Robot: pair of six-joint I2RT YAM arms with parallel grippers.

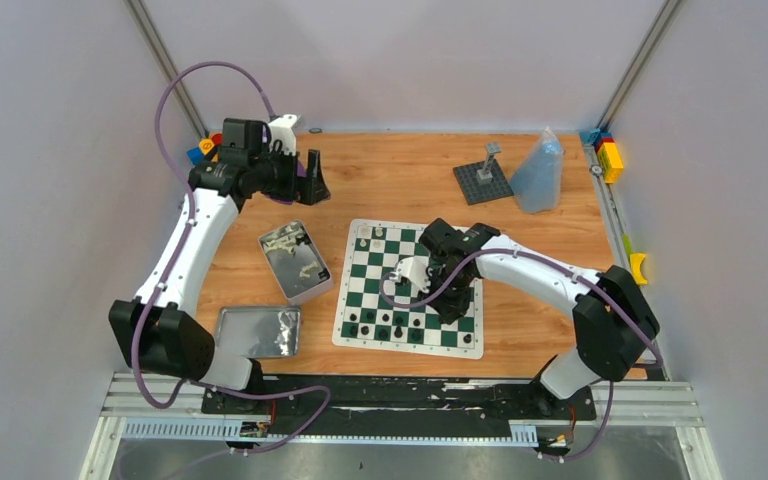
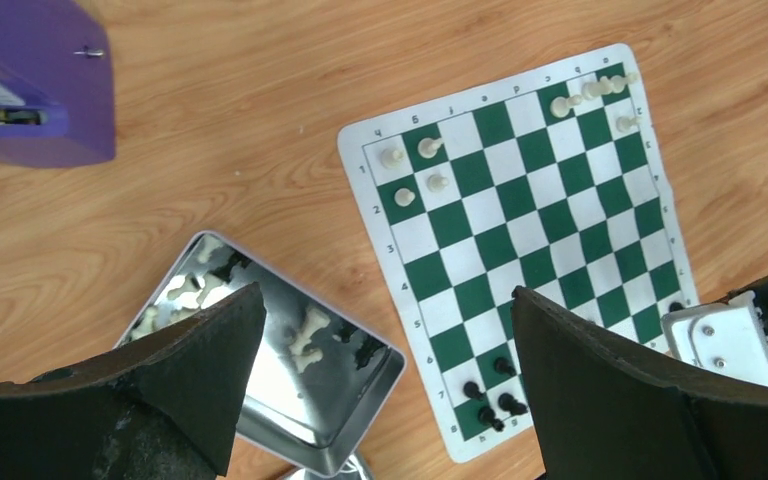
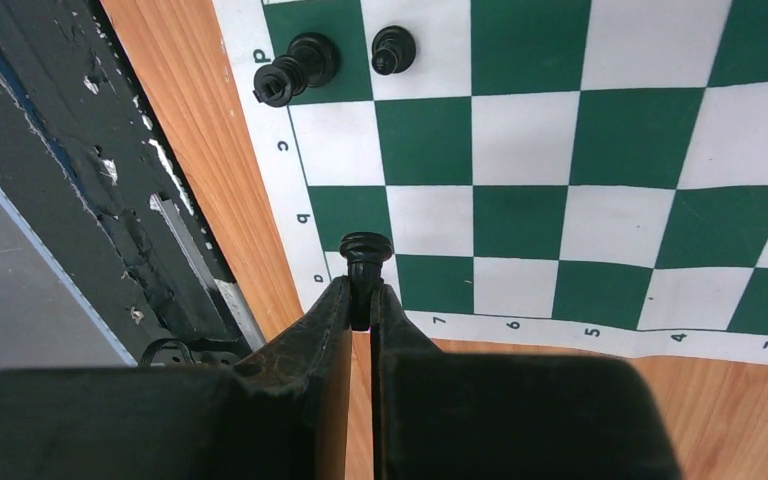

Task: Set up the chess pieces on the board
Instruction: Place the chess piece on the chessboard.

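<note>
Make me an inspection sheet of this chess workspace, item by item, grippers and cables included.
Surface: wooden table, board in the middle.
Job's things: board flat; white pieces on far rows, black pieces on near rows; loose pieces in the open tin.
Clutter: tin lid, grey baseplate with post, clear bag, coloured blocks.
Grippers: left gripper open, high over the far left; right gripper shut on a black piece at the board's edge.
Cables: purple cables loop along both arms.
Surroundings: pale walls, metal rail in front.
</note>
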